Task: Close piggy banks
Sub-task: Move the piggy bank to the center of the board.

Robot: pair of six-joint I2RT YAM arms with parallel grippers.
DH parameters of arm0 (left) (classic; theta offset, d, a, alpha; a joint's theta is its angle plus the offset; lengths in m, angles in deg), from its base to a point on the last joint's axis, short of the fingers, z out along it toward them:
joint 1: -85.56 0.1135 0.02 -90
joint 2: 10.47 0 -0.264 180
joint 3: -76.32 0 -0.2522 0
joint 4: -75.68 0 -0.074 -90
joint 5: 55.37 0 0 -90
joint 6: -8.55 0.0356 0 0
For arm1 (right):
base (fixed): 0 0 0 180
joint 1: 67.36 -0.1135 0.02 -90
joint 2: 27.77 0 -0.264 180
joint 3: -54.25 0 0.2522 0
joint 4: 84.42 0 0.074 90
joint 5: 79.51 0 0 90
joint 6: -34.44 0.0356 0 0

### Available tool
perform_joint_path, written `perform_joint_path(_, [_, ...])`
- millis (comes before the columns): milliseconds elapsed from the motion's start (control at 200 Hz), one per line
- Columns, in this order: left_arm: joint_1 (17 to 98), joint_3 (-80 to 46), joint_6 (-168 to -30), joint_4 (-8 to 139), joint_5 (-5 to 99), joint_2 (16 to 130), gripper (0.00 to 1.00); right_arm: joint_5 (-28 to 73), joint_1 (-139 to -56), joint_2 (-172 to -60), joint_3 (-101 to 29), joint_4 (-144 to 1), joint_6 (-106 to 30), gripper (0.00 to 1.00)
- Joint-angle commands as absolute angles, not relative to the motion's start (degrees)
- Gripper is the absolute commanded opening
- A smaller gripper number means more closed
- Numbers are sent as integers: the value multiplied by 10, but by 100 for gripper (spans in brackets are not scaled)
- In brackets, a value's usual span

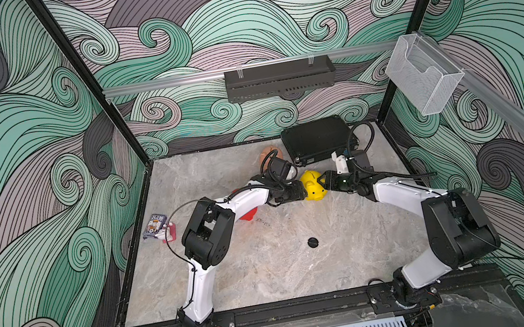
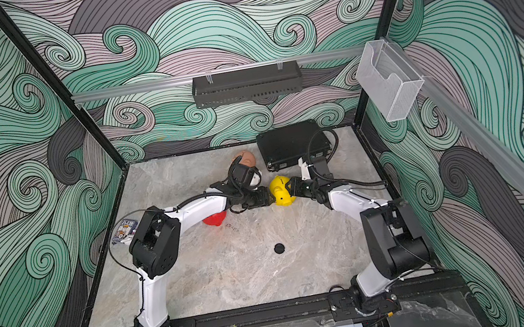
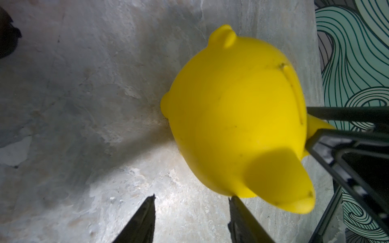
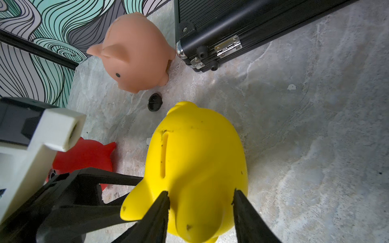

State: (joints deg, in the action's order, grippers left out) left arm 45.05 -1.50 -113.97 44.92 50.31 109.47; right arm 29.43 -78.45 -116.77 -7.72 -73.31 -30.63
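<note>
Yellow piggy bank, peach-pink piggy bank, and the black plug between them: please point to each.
yellow piggy bank (image 4: 197,160), right wrist view, its back.
peach-pink piggy bank (image 4: 134,54), right wrist view, its body.
black plug (image 4: 155,102), right wrist view, its centre.

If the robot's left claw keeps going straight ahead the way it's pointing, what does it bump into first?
Most likely the yellow piggy bank. The left gripper has one fingertip already at the pig's side, while the other points past it at bare tabletop. How close they are in depth is hard to judge.

No text, label, brand or number can be read; the small printed card box (image 1: 154,226) at the table's nine o'clock edge is too blurred
</note>
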Motion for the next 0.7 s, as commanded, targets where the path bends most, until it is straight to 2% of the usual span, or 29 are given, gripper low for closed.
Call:
perform_joint_path(0, [455, 12, -1132, 436, 508, 1106, 56, 311, -781, -1184, -89, -742, -309, 49])
perform_joint_path(395, [458, -6, -1135, 443, 508, 1095, 56, 325, -759, -1190, -67, -753, -300, 42])
perform_joint_path(695, [465, -19, -1139, 449, 504, 1072, 56, 338, -749, -1199, -64, -760, -302, 42])
